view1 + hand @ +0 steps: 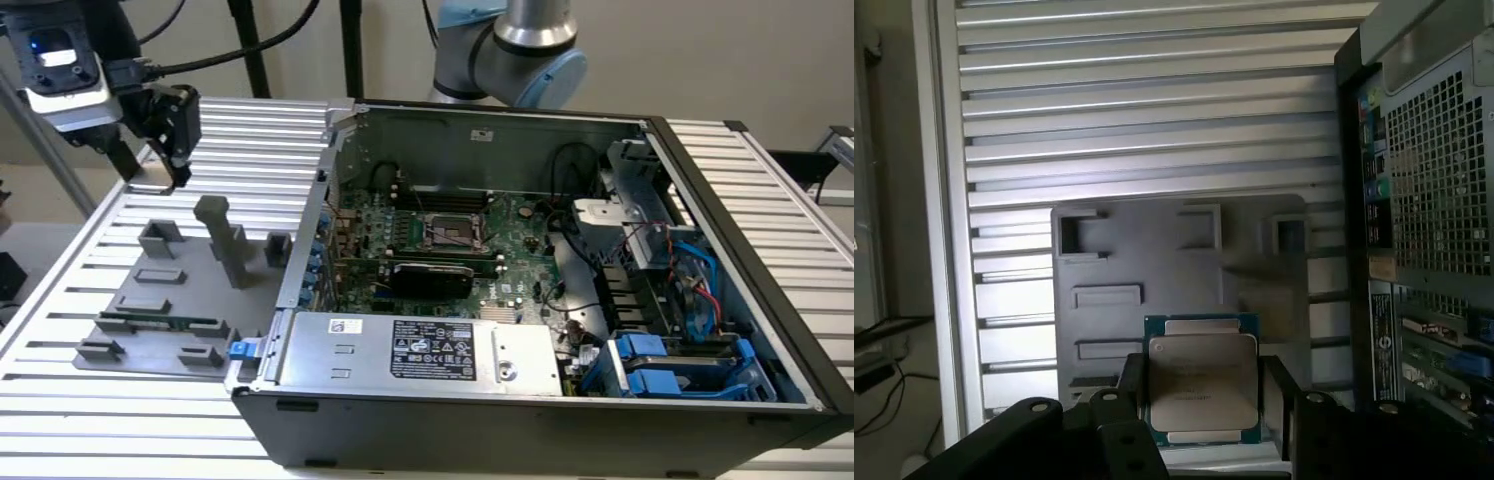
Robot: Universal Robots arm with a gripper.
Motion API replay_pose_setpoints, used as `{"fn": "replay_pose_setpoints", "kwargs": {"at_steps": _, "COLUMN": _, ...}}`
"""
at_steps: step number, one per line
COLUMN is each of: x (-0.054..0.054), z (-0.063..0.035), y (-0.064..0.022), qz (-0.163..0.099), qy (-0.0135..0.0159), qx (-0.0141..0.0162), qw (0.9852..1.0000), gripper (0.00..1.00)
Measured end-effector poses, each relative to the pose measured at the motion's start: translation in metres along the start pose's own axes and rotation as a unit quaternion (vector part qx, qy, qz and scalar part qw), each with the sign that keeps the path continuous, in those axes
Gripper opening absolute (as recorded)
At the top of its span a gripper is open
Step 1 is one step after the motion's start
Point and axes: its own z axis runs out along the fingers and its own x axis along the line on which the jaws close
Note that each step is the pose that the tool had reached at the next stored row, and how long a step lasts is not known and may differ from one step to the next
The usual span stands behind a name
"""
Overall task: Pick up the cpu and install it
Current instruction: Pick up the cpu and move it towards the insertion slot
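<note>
The cpu [1201, 385], a flat square chip with a silvery-grey top and a thin greenish rim, sits between my two black fingers [1130, 388] in the wrist view. My gripper [1202, 405] is shut on it, one finger on each side edge. In the exterior view the gripper [151, 172] hangs above the ribbed table at that view's upper left, with the pale cpu [151, 186] at its tips, well above the grey fixture plate [140, 345]. The black-and-metal socket [454, 232] lies on the motherboard inside the open computer case [534, 400], far to the exterior view's right of the gripper.
The fixture plate carries several upright grey holders [220, 240] and a long green memory stick [167, 322]. The case wall [310, 230] stands between the plate and the motherboard. Cables, a power supply [427, 350] and blue drive bays [674, 365] crowd the case. The arm's base [514, 50] is behind.
</note>
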Motion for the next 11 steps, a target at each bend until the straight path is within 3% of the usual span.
{"fn": "replay_pose_setpoints", "kwargs": {"at_steps": 11, "x": -0.050, "z": -0.0187, "y": 0.0057, "qz": 0.000, "qy": 0.0015, "qx": -0.0116, "qw": 0.9999, "gripper": 0.55}}
